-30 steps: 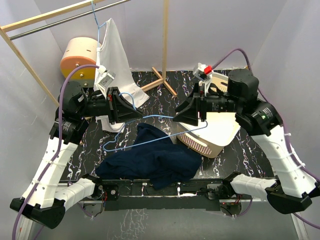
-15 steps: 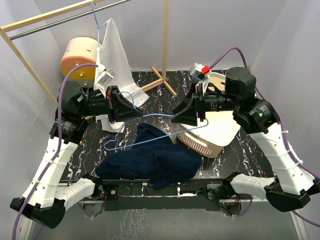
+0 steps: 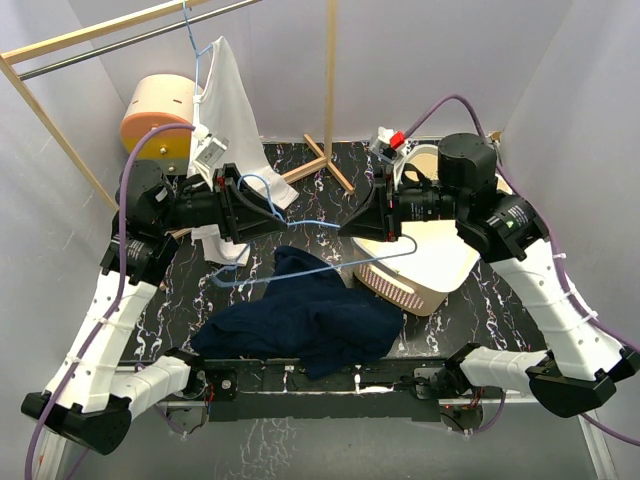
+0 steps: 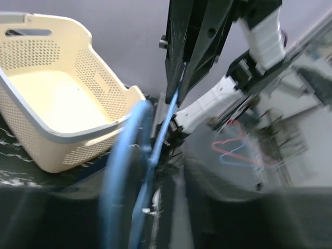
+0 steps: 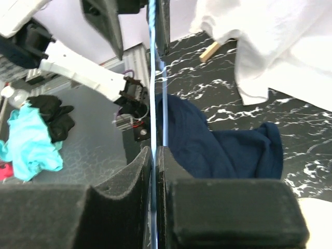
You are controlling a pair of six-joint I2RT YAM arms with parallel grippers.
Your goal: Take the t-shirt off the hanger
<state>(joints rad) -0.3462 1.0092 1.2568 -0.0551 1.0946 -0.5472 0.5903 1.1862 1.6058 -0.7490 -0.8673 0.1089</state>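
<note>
Blue hanger (image 5: 151,93) edge-on between pinched right fingers (image 5: 228,210), left wrist view blurred

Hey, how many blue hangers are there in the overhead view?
2. One hanger is over the table, clamped in the right gripper; the other hanger hangs on the rail at back left, carrying the white shirt. More may be hidden.

Navy t-shirt (image 3: 300,322), plain, no print. Hanger (image 5: 151,104) is a pale blue wire. Table (image 3: 455,325) reads black, marbled with white veins. Basket (image 3: 405,290) comes up cream (walls speckled with fine holes). White garment (image 3: 232,110), peach-and-orange drum (image 3: 158,112).
</note>
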